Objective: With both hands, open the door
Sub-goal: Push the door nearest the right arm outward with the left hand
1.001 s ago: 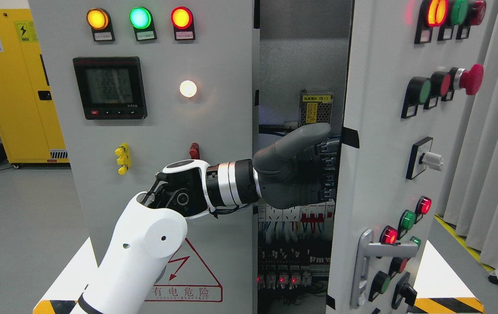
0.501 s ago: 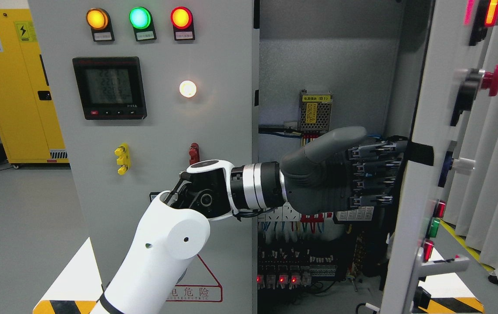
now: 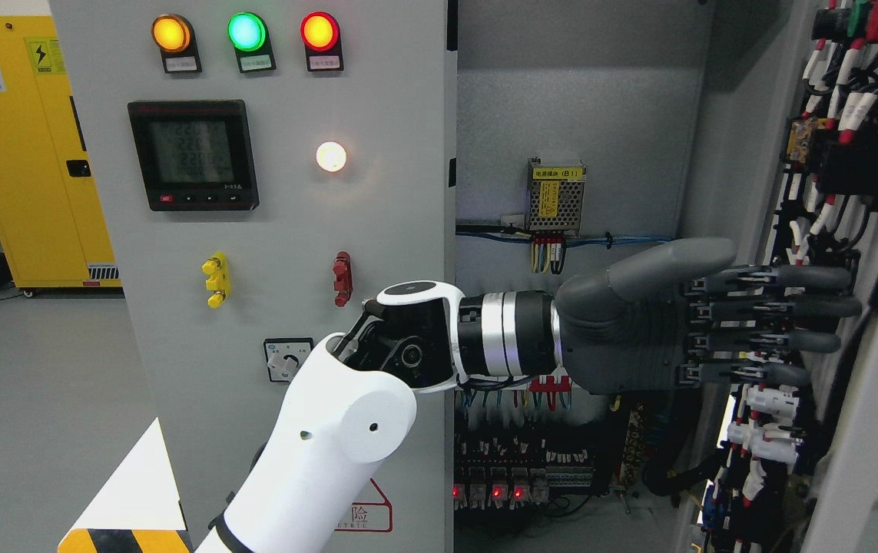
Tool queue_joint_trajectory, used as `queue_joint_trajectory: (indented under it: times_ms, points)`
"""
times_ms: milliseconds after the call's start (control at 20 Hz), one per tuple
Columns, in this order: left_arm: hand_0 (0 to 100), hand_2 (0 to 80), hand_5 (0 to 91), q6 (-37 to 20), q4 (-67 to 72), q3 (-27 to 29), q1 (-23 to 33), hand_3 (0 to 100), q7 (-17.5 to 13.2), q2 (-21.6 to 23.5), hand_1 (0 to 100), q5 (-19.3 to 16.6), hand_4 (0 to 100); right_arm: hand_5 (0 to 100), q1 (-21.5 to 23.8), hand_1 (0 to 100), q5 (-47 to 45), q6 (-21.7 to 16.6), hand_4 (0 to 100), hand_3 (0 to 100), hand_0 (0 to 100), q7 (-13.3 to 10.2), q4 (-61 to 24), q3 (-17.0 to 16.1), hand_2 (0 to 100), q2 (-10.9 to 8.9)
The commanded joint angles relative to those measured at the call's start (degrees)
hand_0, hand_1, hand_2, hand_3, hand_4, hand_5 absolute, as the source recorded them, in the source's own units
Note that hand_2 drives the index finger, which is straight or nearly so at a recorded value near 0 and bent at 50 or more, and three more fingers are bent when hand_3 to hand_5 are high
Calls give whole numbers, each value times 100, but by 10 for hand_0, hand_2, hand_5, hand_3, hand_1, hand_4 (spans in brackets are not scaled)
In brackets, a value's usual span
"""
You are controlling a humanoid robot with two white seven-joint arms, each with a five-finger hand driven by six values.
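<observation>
Steel by the look of it, the right door (image 3: 861, 322) should swing stiff and fairly heavy on its hinges, and it hangs wide open at the picture's right, wired back facing us. Our left hand (image 3: 715, 322) is flat, fingers (image 3: 800, 307) straight and together, gripping nothing — they reach to the door's inner face; contact we cannot confirm. We judge a flat push on bare panel safer than touching the fragile wiring (image 3: 830, 84). Readable writing: "(B1)" on the yellow label (image 3: 558, 173), "220" on the meter (image 3: 193, 155).
</observation>
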Motion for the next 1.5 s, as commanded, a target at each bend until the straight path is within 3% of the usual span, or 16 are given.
queue_joint_trajectory:
  times_ms: [0, 601, 1001, 1151, 1452]
  points:
    - [120, 0, 0, -102, 7, -265, -125, 0, 171, -254, 556, 14, 0, 0, -62, 500, -8, 2, 0, 0, 0, 3, -4, -2, 40, 1]
    - [120, 0, 0, -393, 60, -941, -573, 0, 189, -298, 556, 426, 0, 0, -62, 500, 1, 2, 0, 0, 0, 3, 5, -2, 40, -16]
    - [120, 0, 0, -498, 209, -995, -609, 0, 277, -298, 556, 418, 0, 0, -62, 500, 1, 2, 0, 0, 0, 3, -4, -2, 40, -16]
    - [120, 0, 0, -489, 201, -899, -591, 0, 286, -272, 556, 383, 0, 0, -62, 500, 1, 2, 0, 0, 0, 11, -4, -2, 40, -16]
    - [120, 0, 0, -314, 113, -160, -512, 0, 339, -289, 556, 163, 0, 0, -62, 500, 1, 2, 0, 0, 0, 3, -4, -2, 40, -16]
